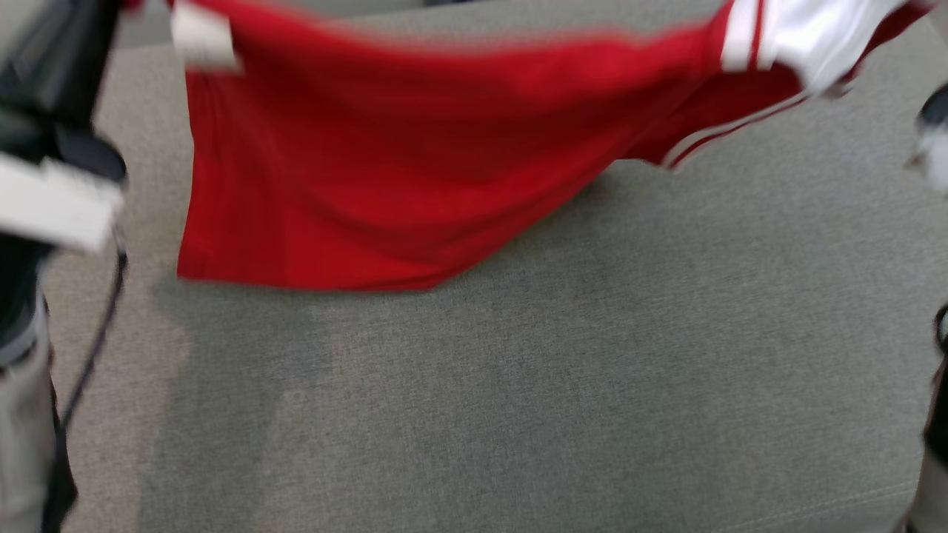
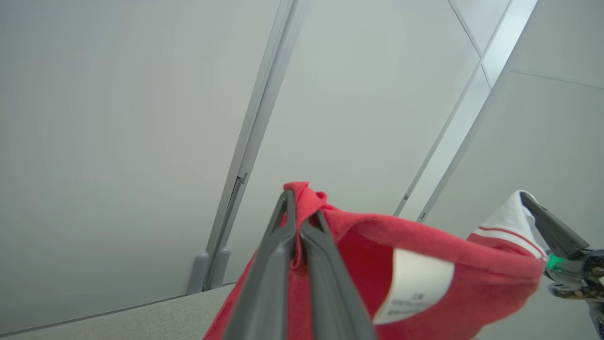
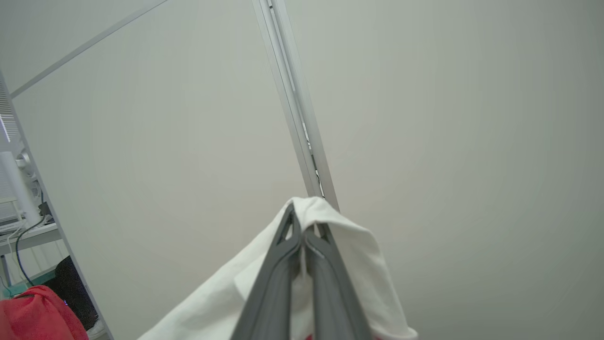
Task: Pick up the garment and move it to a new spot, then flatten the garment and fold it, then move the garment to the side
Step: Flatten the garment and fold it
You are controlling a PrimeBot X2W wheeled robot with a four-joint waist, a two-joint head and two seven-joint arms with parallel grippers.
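Observation:
The garment (image 1: 415, 155) is red with white panels and thin stripes, and it hangs stretched and blurred over the grey cushion (image 1: 563, 385). Its lower hem droops to the cushion at the left. In the left wrist view my left gripper (image 2: 299, 222) is shut on a bunched red edge of the garment (image 2: 424, 245), beside a white care label (image 2: 413, 285). My right gripper (image 3: 302, 226) is shut on a white part of the garment (image 3: 349, 255). The right gripper's dark finger (image 2: 549, 229) also shows at the far end of the cloth.
Pale wall panels with metal seams (image 2: 255, 123) stand behind the cushion. My left arm (image 1: 44, 200) with a cable lies along the head view's left edge. A shelf with cables (image 3: 23, 226) shows at the left in the right wrist view.

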